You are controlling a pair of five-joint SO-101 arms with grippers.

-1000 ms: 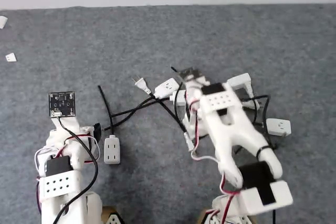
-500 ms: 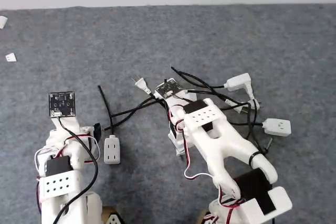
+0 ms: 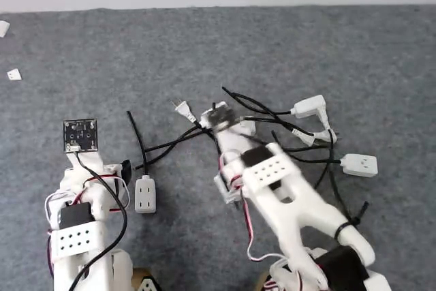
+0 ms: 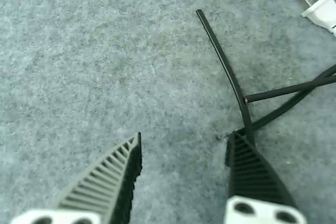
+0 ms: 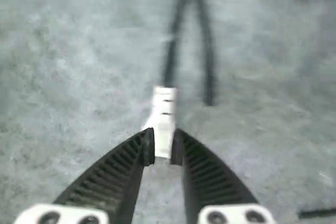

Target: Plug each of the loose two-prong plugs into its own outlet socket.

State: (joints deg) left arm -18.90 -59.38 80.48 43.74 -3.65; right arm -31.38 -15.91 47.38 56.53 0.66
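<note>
Right gripper (image 5: 163,142): you have it clamped on the white plug (image 5: 164,114), whose body juts past the tips.
Left gripper (image 4: 184,148): spread wide, nothing held; black cable (image 4: 223,66) beside one finger.

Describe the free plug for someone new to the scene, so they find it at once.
On the grey carpet, look between the left arm and the right arm. The free plug lies there, small and white on a black cord. Its two bare prongs show and nothing holds it, unlike the white piece in the right gripper.
</note>
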